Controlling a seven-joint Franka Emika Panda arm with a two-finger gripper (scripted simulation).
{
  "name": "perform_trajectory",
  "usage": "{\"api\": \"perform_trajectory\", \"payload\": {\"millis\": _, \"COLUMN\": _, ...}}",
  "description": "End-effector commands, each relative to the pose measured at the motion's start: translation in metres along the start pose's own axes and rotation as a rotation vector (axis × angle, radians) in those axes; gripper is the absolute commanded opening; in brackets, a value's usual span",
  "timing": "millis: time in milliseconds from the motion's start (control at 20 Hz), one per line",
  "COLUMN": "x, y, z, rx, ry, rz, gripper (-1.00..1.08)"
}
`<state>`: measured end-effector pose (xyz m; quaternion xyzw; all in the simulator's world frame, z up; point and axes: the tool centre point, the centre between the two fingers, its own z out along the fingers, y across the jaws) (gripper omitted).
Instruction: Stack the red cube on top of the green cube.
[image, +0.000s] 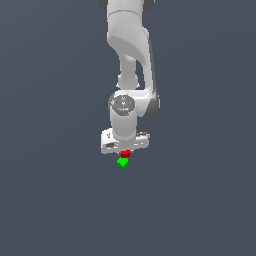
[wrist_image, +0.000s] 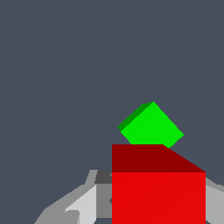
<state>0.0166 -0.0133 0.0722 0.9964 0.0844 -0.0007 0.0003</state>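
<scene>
1. Under the white arm, in the exterior view, we see the red cube (image: 125, 153) clamped in the gripper (image: 125, 151), just above the green cube (image: 122, 162) on the grey counter (image: 55, 200).
2. In the wrist view the red cube (wrist_image: 158, 192) sits between the gripper's grey fingers (wrist_image: 83, 205), with the green cube (wrist_image: 152, 125) beyond it, turned at an angle to it.
3. We judge the red cube rigid, light and smooth-faced, so it could slip.
4. We think two opposite flat faces, near their middle, are the best hold, and a level release matters.
</scene>
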Motion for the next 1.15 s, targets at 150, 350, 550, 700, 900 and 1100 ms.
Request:
{"api": "perform_trajectory", "payload": {"millis": 150, "x": 0.017, "y": 0.010, "z": 0.008, "rx": 0.000, "ry": 0.001, "rz": -0.001, "gripper": -1.00}}
{"api": "perform_trajectory", "payload": {"millis": 350, "x": 0.024, "y": 0.014, "z": 0.012, "rx": 0.000, "ry": 0.002, "rz": -0.001, "gripper": -1.00}}
{"api": "perform_trajectory", "payload": {"millis": 550, "x": 0.027, "y": 0.016, "z": 0.013, "rx": 0.000, "ry": 0.002, "rz": -0.001, "gripper": -1.00}}
{"api": "perform_trajectory", "payload": {"millis": 700, "x": 0.027, "y": 0.016, "z": 0.012, "rx": 0.000, "ry": 0.002, "rz": -0.001, "gripper": 1.00}}
{"api": "perform_trajectory", "payload": {"millis": 900, "x": 0.027, "y": 0.016, "z": 0.012, "rx": 0.000, "ry": 0.002, "rz": -0.001, "gripper": 1.00}}
{"api": "perform_trajectory", "payload": {"millis": 1100, "x": 0.027, "y": 0.016, "z": 0.012, "rx": 0.000, "ry": 0.002, "rz": -0.001, "gripper": 1.00}}
